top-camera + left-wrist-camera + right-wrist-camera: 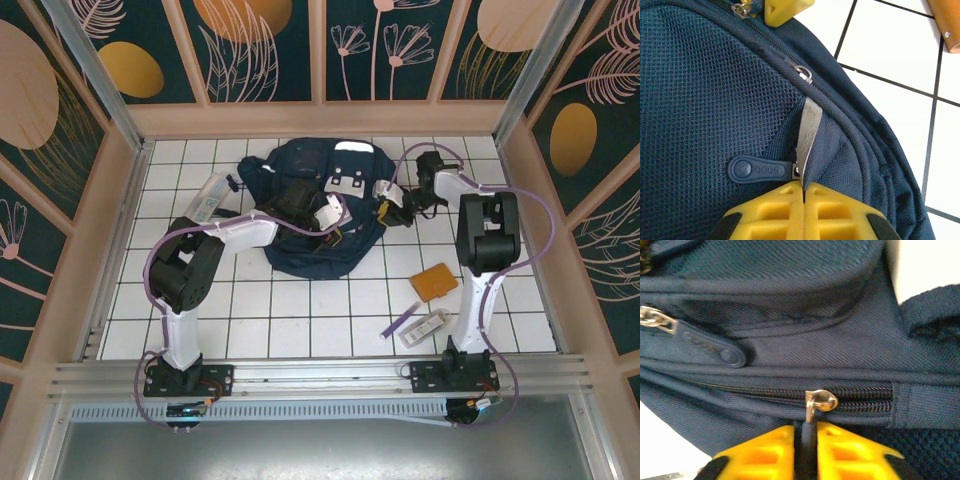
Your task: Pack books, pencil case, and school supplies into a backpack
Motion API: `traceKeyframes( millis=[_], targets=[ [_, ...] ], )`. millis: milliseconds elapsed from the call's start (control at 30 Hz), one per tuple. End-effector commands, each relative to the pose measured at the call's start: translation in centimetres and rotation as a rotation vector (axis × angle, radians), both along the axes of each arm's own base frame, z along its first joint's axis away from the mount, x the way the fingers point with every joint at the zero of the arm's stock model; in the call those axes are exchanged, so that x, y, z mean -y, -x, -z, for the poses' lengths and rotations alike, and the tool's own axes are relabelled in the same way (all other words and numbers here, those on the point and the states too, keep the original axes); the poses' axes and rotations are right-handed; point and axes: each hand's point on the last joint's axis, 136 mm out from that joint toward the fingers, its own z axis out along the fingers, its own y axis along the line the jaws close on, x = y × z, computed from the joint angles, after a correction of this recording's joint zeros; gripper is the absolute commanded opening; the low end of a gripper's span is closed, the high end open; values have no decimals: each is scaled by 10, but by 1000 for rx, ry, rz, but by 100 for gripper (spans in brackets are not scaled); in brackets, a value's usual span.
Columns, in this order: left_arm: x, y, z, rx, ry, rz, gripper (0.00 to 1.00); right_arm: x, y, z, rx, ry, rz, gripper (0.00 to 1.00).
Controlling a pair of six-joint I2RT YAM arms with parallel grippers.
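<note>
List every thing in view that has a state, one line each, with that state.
Navy-blue fabric backpack: lying on the tiled table, gripped by both claws.
Left claw: shut on the backpack's pale grey strip.
Right claw: shut on a dark zip pull.
Small orange book: flat on the table, unpacked.
Slim purple pen: on the table, unpacked.
Clear-plastic pack beside the pen: unpacked.
Clear-plastic pack left of the backpack: unpacked.
</note>
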Motion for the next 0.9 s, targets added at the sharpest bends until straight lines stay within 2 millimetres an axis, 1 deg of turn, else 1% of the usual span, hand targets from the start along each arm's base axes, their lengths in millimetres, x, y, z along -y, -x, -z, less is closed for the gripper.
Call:
traceKeyframes(
  millis=[0, 67, 167, 267, 367, 467, 567, 667, 800, 867],
  targets=[
    [5, 6, -17, -6, 53, 22, 0, -9, 21, -26, -3, -34, -32, 8],
    [5, 4, -17, -5, 53, 15, 0, -8, 22, -33, 16, -34, -32, 6],
    [6, 2, -19, -3, 60, 5, 0, -8, 25, -39, 45, -38, -28, 0],
    [8, -1, -20, -5, 68, -12, 0, -8, 29, -36, 47, -23, -28, 0],
    [8, -6, -19, -20, 59, -37, 0, -9, 36, -29, 63, 21, -26, 0],
    [9, -9, -20, -26, 64, -55, 0, -9, 45, -27, 55, 23, -29, 0],
    [10, -13, -24, -31, 87, -73, 0, -13, 58, -25, 60, 33, -51, 0],
    [14, -18, -28, -43, 106, -89, 0, -23, 72, -26, 72, 37, -78, 0],
    [21, -25, -35, -59, 156, -120, 0, -34, 94, -22, 35, 19, -110, 0],
    [24, -29, -41, -63, 186, -141, 0, -43, 106, -23, 23, -4, -130, 0]
  ],
)
